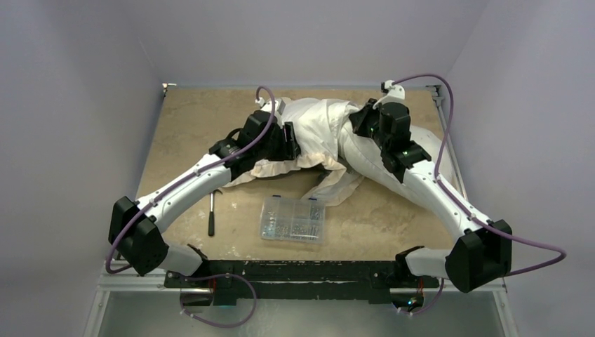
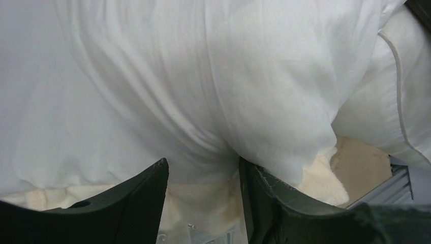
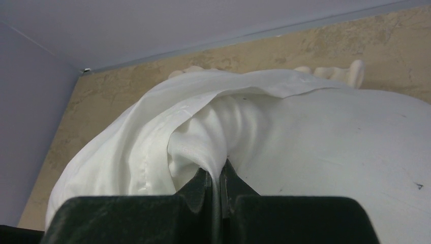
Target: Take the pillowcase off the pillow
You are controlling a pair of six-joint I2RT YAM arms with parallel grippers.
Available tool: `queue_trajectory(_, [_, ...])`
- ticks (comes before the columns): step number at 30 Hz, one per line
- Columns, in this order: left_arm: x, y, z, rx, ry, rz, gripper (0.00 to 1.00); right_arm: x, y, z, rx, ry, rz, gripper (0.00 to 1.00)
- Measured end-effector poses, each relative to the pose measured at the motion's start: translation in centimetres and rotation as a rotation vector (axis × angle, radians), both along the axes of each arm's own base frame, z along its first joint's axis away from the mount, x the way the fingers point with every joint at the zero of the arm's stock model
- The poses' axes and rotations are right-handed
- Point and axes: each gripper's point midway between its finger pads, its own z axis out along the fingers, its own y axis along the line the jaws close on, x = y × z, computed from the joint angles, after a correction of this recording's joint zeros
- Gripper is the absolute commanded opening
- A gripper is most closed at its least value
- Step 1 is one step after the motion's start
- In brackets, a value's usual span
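The white pillowcase (image 1: 316, 119) lies bunched over the far middle of the table, its cream frill (image 1: 281, 168) spread toward the front. The plump off-white pillow (image 1: 365, 165) sticks out of it under the right arm. My right gripper (image 3: 219, 175) is shut on a fold of the pillowcase (image 3: 203, 137), with the smudged pillow (image 3: 345, 152) just to its right. My left gripper (image 2: 203, 178) is open, its fingers (image 2: 145, 195) apart against the pillowcase (image 2: 178, 91), with cream frill (image 2: 203, 203) in the gap. The piped pillow edge (image 2: 376, 112) shows at the right.
A clear plastic organizer box (image 1: 292, 220) sits at the front middle of the tan table (image 1: 196, 112). A small hammer-like tool (image 1: 211, 210) lies to its left. Grey walls close the table on three sides.
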Motion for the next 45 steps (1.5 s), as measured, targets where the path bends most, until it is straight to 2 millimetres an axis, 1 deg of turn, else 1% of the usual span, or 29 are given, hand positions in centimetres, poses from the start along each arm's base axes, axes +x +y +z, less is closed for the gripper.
queue_trajectory(2, [0.0,0.4,0.0,0.025,-0.001,0.012,0.55,-0.2,0.4,-0.1,-0.004,0.002,0.029,0.0])
queue_trajectory(5, [0.5,1.8,0.7,0.095,-0.032,0.054,0.61,-0.4,1.3,-0.6,-0.007,0.014,0.078,0.0])
queue_trajectory(8, [0.8,4.2,1.8,0.183,-0.082,0.121,0.64,-1.5,3.2,-2.1,0.0,0.052,0.153,0.0])
queue_trajectory(9, [0.9,5.0,2.4,0.21,-0.101,0.141,0.65,-2.2,4.1,-2.8,0.003,0.07,0.185,0.03])
queue_trajectory(11, [1.0,6.4,3.9,0.241,-0.147,0.183,0.65,-4.2,6.5,-4.3,0.009,0.119,0.27,0.1])
queue_trajectory(14, [1.3,7.6,5.8,0.256,-0.203,0.224,0.66,-8.6,11.2,-6.8,0.003,0.22,0.454,0.25])
queue_trajectory(16, [1.5,8.0,6.6,0.263,-0.226,0.24,0.66,-10.7,12.9,-8.3,-0.013,0.287,0.53,0.39])
queue_trajectory(17, [1.5,8.1,6.8,0.268,-0.232,0.245,0.66,-11.7,13.4,-8.9,-0.023,0.323,0.558,0.45])
queue_trajectory(18, [1.6,8.2,6.8,0.274,-0.235,0.247,0.66,-12.3,13.5,-9.1,-0.033,0.351,0.569,0.54])
queue_trajectory(19, [1.6,8.3,6.7,0.281,-0.234,0.247,0.66,-12.5,13.4,-8.8,-0.039,0.37,0.563,0.61])
queue_trajectory(20, [1.6,8.3,6.6,0.287,-0.234,0.245,0.66,-12.3,13.3,-8.0,-0.041,0.368,0.546,0.67])
queue_trajectory(22, [1.7,8.3,6.4,0.296,-0.232,0.242,0.67,-10.4,12.6,-4.7,-0.045,0.31,0.466,0.78])
queue_trajectory(24, [1.8,8.1,6.0,0.306,-0.225,0.233,0.67,-7.8,11.4,-0.4,-0.03,0.21,0.365,0.84])
queue_trajectory(26, [2.1,7.7,5.5,0.313,-0.215,0.22,0.67,-5.8,9.7,1.9,-0.019,0.151,0.275,0.88])
queue_trajectory(27, [2.2,7.5,5.3,0.319,-0.21,0.212,0.67,-4.7,8.3,2.5,-0.018,0.132,0.217,0.91])
queue_trajectory(28, [2.3,7.2,5.0,0.323,-0.204,0.202,0.67,-3.8,6.7,2.6,-0.021,0.127,0.157,0.94])
queue_trajectory(30, [2.6,6.7,4.5,0.33,-0.194,0.183,0.67,-1.8,3.3,1.6,-0.034,0.145,0.024,0.99])
queue_trajectory(31, [2.8,6.4,4.3,0.331,-0.189,0.174,0.67,-1.1,1.8,0.8,-0.041,0.159,-0.036,0.99])
queue_trajectory(33, [3.2,5.9,4.2,0.33,-0.184,0.161,0.67,0.1,-0.9,-1.6,-0.065,0.199,-0.148,0.99])
queue_trajectory(35, [3.7,5.1,4.3,0.33,-0.185,0.14,0.67,0.5,-2.0,-4.0,-0.089,0.246,-0.191,0.99])
queue_trajectory(37, [4.5,4.2,4.5,0.326,-0.189,0.122,0.67,0.4,-1.9,-7.0,-0.109,0.301,-0.193,0.98])
queue_trajectory(38, [4.8,3.8,4.5,0.325,-0.19,0.114,0.67,0.3,-1.9,-8.2,-0.118,0.325,-0.192,0.96])
queue_trajectory(40, [5.7,2.8,4.5,0.33,-0.195,0.091,0.67,-0.1,-1.6,-11.0,-0.13,0.367,-0.182,0.86])
queue_trajectory(42, [6.6,1.6,4.3,0.331,-0.198,0.061,0.67,-0.6,-1.3,-12.7,-0.125,0.389,-0.159,0.71])
queue_trajectory(43, [7.1,1.0,4.1,0.327,-0.199,0.047,0.67,-0.8,-1.0,-13.0,-0.113,0.387,-0.14,0.62])
queue_trajectory(44, [7.6,0.2,3.9,0.326,-0.2,0.026,0.67,-0.9,-0.8,-13.1,-0.099,0.378,-0.122,0.54])
queue_trajectory(45, [8.1,-0.6,3.6,0.326,-0.198,0.004,0.67,-1.0,-0.5,-12.9,-0.084,0.368,-0.102,0.43])
